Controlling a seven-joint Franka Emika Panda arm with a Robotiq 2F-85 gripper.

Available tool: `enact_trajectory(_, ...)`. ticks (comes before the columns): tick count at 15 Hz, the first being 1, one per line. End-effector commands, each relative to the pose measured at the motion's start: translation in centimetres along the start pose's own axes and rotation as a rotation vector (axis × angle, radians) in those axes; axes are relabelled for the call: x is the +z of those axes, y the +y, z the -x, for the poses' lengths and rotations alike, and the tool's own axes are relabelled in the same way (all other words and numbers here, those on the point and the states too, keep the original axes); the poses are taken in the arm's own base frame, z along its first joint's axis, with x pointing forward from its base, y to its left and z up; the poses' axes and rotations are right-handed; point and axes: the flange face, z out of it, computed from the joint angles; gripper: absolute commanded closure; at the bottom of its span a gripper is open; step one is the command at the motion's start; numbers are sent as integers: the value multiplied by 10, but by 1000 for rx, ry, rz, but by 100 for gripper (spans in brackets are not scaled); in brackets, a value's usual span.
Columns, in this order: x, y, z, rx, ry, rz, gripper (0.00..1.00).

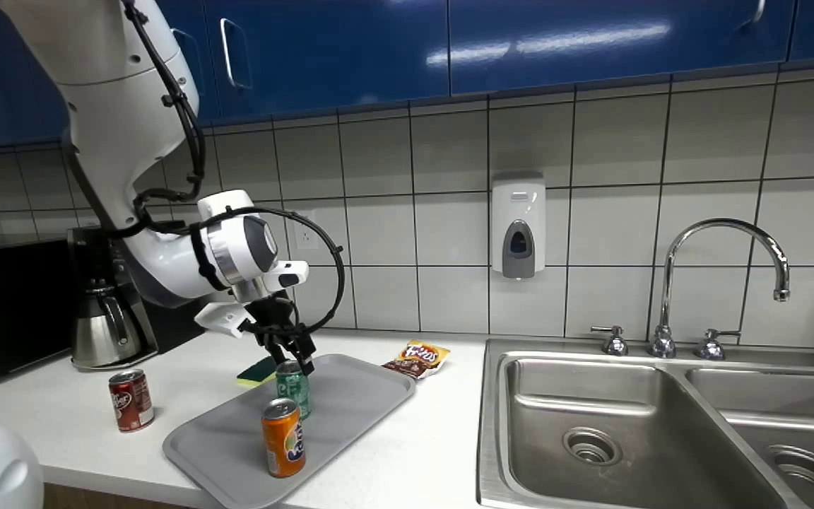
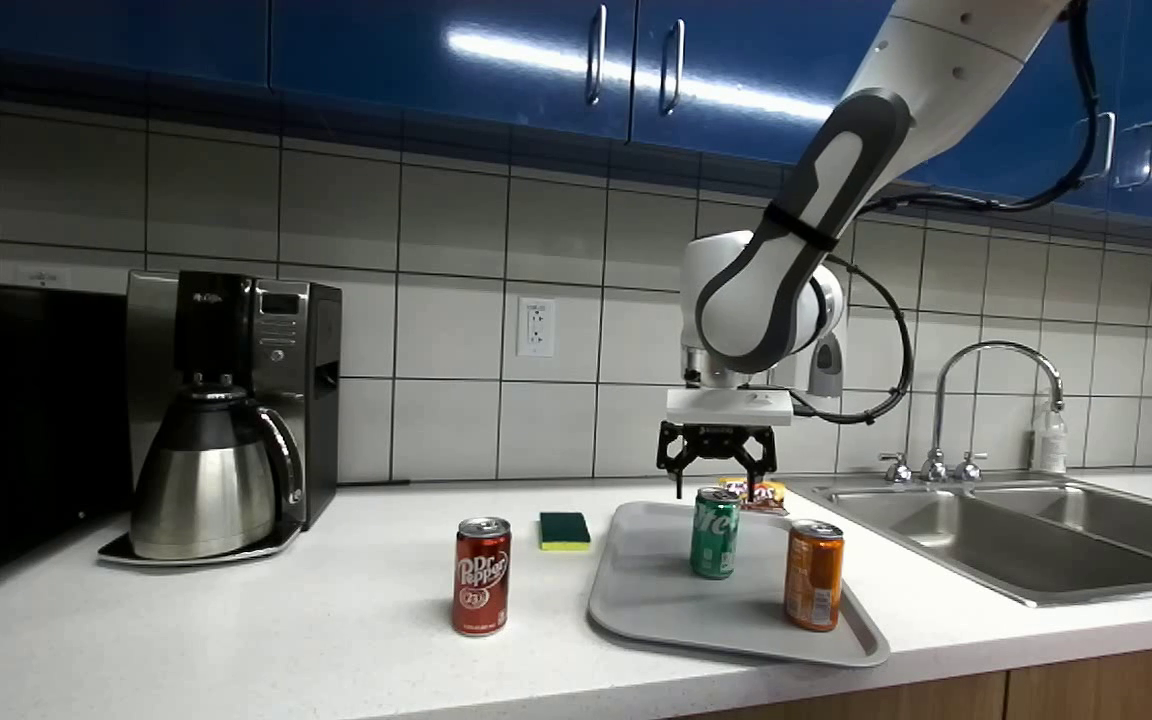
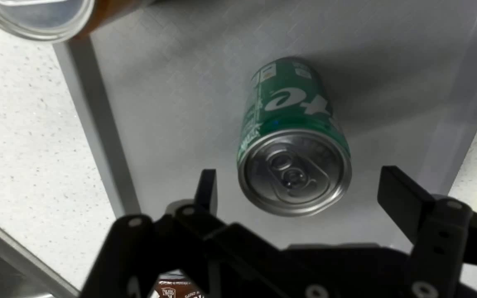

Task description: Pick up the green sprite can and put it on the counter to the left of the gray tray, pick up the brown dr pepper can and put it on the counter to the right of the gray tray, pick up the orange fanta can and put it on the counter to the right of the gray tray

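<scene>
I had the fingers spread and released, in the wrist view either side of the green sprite can, upright on the gray tray. There the orange fanta can was cropped, the snack bag a scrap. My arm angled down, its upper end cut off in both exterior views. The brown dr pepper can stood apart on the tabletop.

- Spreads as smooth white counter.
- Bears gray tray, lying flat.
- Carries brown Dr Pepper can, upright, apart from tray.
- Holds green-and-yellow sponge and snack bag, close to tray.
- Supports coffee maker.
</scene>
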Motion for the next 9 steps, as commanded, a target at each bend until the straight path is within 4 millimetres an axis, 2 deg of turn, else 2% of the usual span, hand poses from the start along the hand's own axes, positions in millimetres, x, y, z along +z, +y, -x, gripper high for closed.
enact_trajectory(1, 5, -4, -11, -25, 1, -10, 0)
enact_trajectory(9, 16, -7, -5, -48, -35, -8, 0)
